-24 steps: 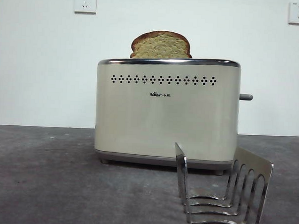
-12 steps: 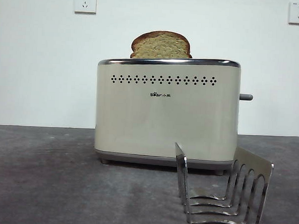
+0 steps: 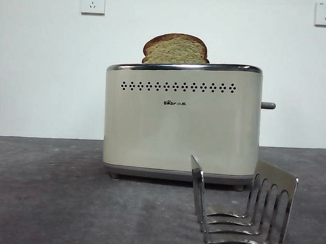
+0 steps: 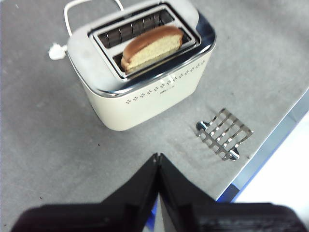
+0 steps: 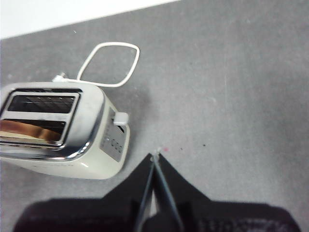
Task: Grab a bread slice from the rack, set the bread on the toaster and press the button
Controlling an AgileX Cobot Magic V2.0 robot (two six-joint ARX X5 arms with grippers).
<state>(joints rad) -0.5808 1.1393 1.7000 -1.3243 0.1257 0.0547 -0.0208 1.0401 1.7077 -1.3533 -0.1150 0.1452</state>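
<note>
Slice of bread (image 3: 175, 49) upright in toaster (image 3: 182, 123) slot; rack (image 3: 240, 212) near table edge; both grippers' fingers closed, empty, high above.

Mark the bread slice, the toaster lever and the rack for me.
slice of bread (image 3: 176, 50), front view, on its speckled face above the slot.
toaster lever (image 5: 120, 118), right wrist view, on the knob.
rack (image 4: 225, 135), left wrist view, on the wire dividers.

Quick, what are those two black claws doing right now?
Left gripper: shut, holding nothing.
Right gripper: shut, holding nothing.
</note>
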